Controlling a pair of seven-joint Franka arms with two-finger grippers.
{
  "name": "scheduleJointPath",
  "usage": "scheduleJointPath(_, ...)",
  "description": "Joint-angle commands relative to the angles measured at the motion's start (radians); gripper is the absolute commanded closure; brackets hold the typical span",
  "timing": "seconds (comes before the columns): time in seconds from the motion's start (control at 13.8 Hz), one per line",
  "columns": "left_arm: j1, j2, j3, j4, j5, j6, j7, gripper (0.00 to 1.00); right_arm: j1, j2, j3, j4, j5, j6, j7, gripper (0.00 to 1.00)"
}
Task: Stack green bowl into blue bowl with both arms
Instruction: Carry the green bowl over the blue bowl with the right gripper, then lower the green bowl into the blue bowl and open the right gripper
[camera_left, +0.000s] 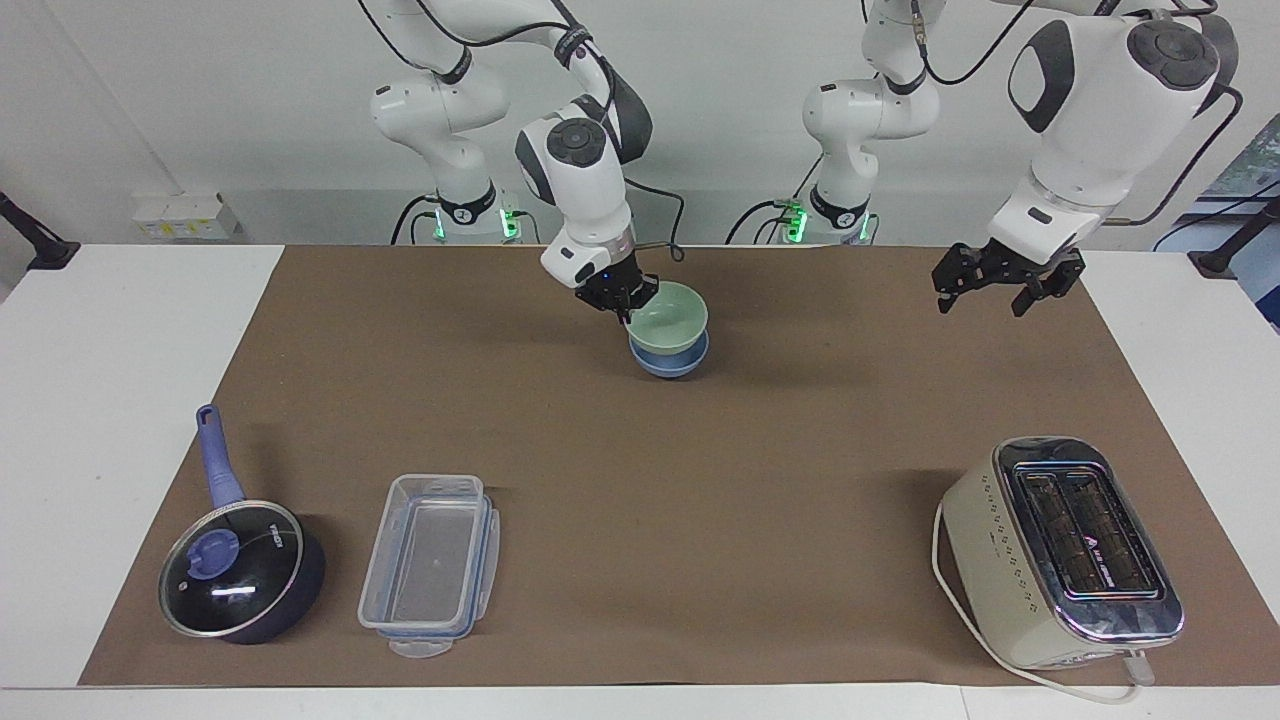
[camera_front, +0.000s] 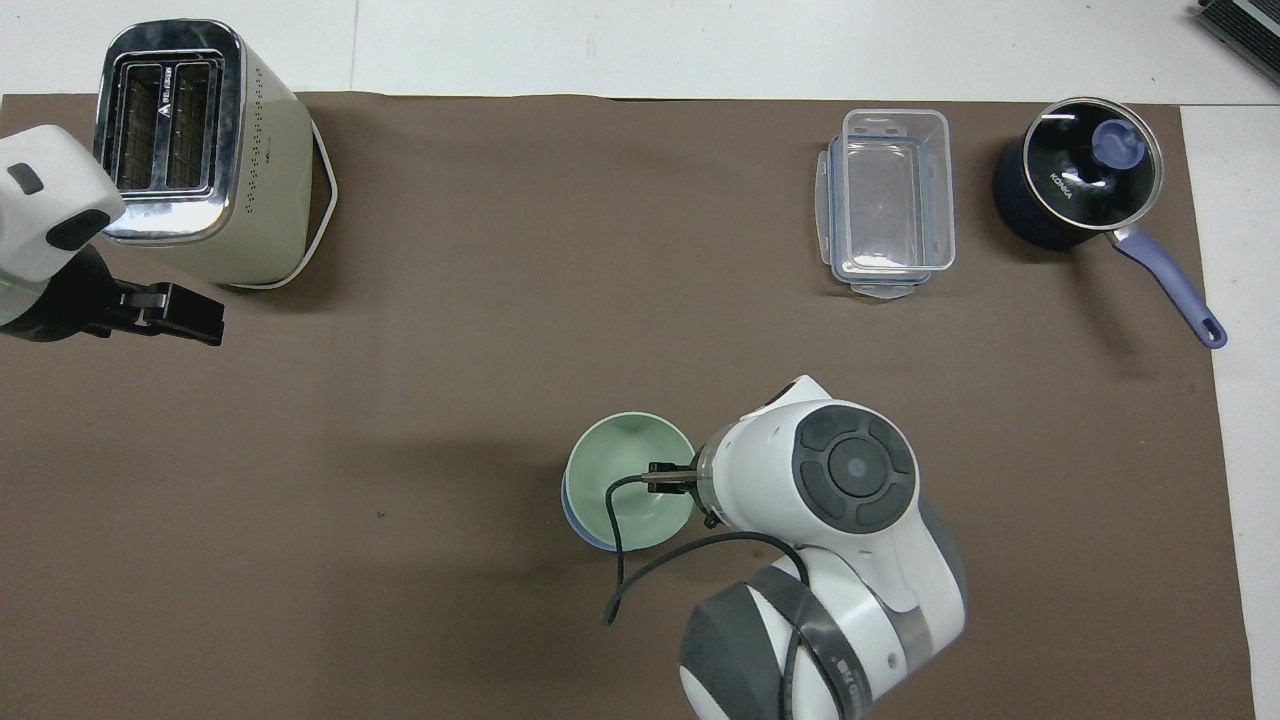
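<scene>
Brown paper mat (camera_left: 700, 520) covers the white table. Right gripper (camera_left: 624, 303) pinches the rim of the pale mint-green bowl (camera_left: 672, 318), which hangs just above the light-blue bowl (camera_left: 668, 362). Left gripper (camera_left: 1000, 290) waits, fingers spread, over the mat's left-arm end.

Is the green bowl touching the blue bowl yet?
Not yet. In the facing view the green bowl hangs just above the blue bowl, with the right gripper shut on the green bowl's rim.
</scene>
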Motion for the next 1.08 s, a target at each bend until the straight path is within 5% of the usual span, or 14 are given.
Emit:
scheduleJointPath(0.0, 0.002, 0.002, -0.003, 0.009, 0.018, -0.018, -0.006, 0.00, 0.022, 0.014, -0.005, -0.018, 0.021, 0.046, 0.011, 1.00)
scheduleJointPath(0.72, 0.002, 0.002, -0.003, 0.009, 0.018, -0.018, -0.006, 0.00, 0.030, 0.043, -0.004, -0.058, 0.021, 0.105, 0.011, 1.00)
scheduleJointPath(1.01, 0.002, 0.002, -0.003, 0.009, 0.018, -0.018, -0.006, 0.00, 0.033, 0.048, -0.005, -0.048, 0.021, 0.103, 0.013, 0.72)
